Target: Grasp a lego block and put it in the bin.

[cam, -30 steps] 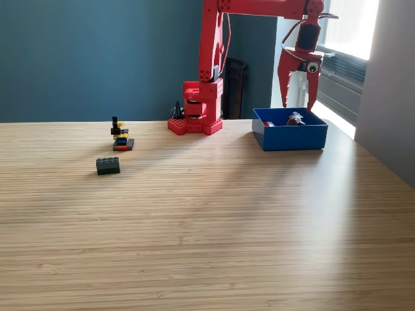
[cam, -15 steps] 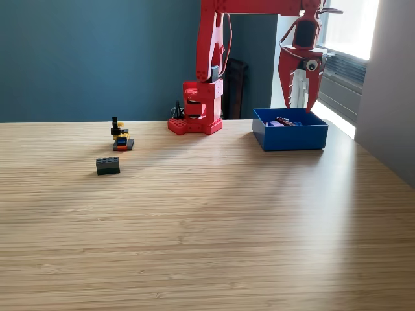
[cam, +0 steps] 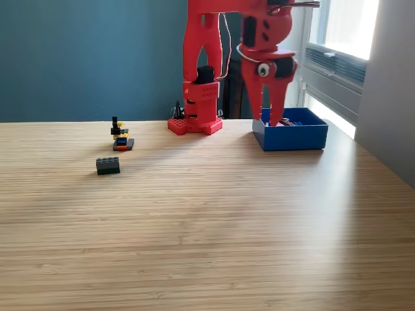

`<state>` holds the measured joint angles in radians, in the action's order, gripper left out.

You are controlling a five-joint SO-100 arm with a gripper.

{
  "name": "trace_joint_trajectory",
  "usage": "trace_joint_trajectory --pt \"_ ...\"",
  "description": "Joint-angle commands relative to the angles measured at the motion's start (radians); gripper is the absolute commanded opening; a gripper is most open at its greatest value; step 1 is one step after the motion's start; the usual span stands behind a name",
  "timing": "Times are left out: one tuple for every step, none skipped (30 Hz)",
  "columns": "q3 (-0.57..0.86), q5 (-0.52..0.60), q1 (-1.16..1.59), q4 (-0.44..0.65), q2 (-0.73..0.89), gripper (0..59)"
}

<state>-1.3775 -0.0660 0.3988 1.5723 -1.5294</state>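
Pale wooden table (cam: 214,220), teal wall (cam: 84,58), bright window (cam: 347,26), gripper (cam: 264,122) half open, empty

The red arm stands tall, its claw (cam: 264,122) hanging downward with jaws spread, empty.

The red arm's gripper (cam: 264,122) hangs above the table (cam: 214,220), jaws parted and empty, over the left part of the blue bin (cam: 290,135) in the exterior view. Small pieces lie in the bin, too small to tell apart. Far left sit a dark block (cam: 107,165) and a small stacked lego figure (cam: 121,136).
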Motion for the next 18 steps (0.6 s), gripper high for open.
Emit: trace_joint_trajectory --pt "0.046 -0.064 -0.141 0.009 -0.018 14.8" --pt "0.044 -0.077 -0.161 0.009 -0.018 14.7" --pt "0.041 -0.086 -0.179 0.009 -0.018 14.6" --pt "0.037 -0.095 -0.195 0.009 -0.018 14.6" --pt "0.034 -0.106 -0.210 0.009 -0.018 14.6" --pt "0.028 -0.115 -0.224 0.009 -0.018 14.6" --pt "0.023 -0.126 -0.236 0.008 -0.018 14.6" --pt "0.018 -0.137 -0.249 0.008 -0.018 14.6" --pt "0.011 -0.146 -0.259 0.008 -0.018 14.5" --pt "0.005 -0.155 -0.268 0.008 -0.018 14.5" --pt "0.000 -0.161 -0.276 0.006 -0.018 14.5" --pt "-0.002 -0.166 -0.282 0.005 -0.018 14.5" --pt "-0.002 -0.169 -0.290 0.005 -0.018 14.5" --pt "-0.002 -0.172 -0.296 0.005 -0.018 14.5" --pt "-0.002 -0.173 -0.304 0.005 -0.018 14.4" --pt "-0.002 -0.176 -0.310 0.003 -0.018 14.4" --pt "-0.002 -0.178 -0.318 -0.002 -0.018 14.4" --pt "-0.002 -0.179 -0.327 -0.009 -0.018 14.4"
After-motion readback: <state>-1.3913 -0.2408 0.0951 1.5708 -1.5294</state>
